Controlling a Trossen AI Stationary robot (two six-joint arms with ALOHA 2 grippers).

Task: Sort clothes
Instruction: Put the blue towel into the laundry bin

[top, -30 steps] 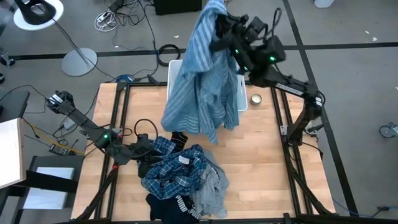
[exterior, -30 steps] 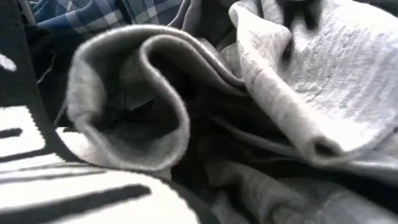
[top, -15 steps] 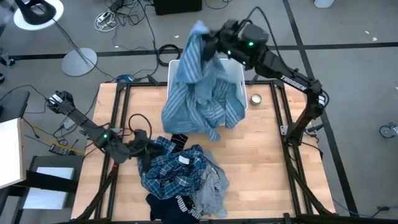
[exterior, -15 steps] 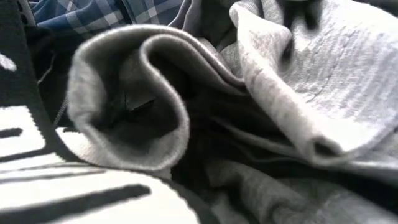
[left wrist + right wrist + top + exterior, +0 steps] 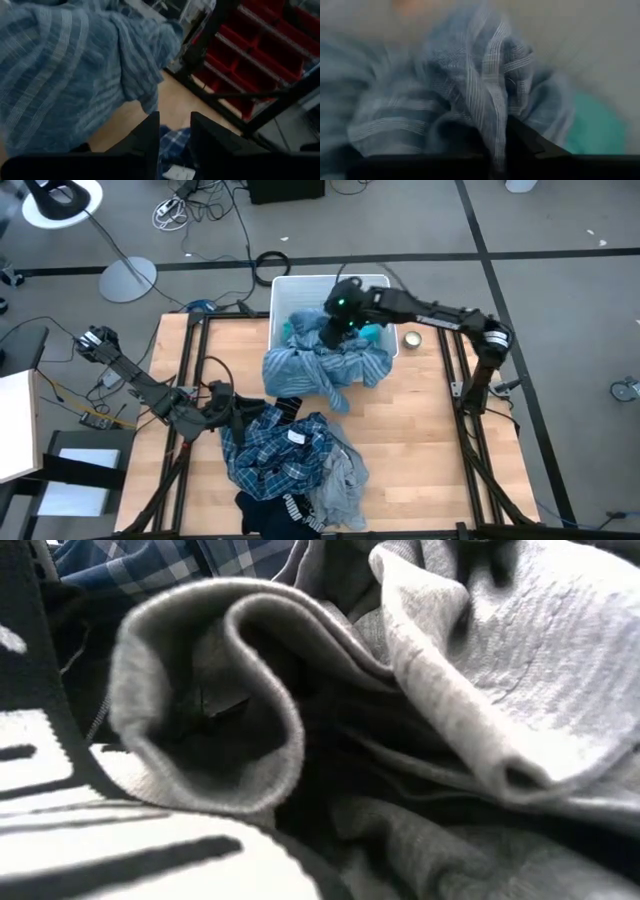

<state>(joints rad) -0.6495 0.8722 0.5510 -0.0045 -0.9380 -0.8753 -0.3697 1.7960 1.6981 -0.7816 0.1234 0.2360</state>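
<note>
While the right pincer [image 5: 335, 328] releases the striped shirt [image 5: 320, 368] over the bin [image 5: 300, 285], the left pincer [image 5: 232, 415] is narrowly parted.

Overhead, table-level, 2 wrist close-ups

The tabletop [image 5: 420, 430] was pale wood, matt, with plank seams showing. The striped shirt [image 5: 320, 370] was thin woven cloth, softly crumpled; the plaid shirt [image 5: 280, 455] looked like similar light cotton. The grey garment [image 5: 480, 670] was thicker knit with a fuzzy, ribbed surface. The bin [image 5: 300, 285] was smooth white plastic.
</note>
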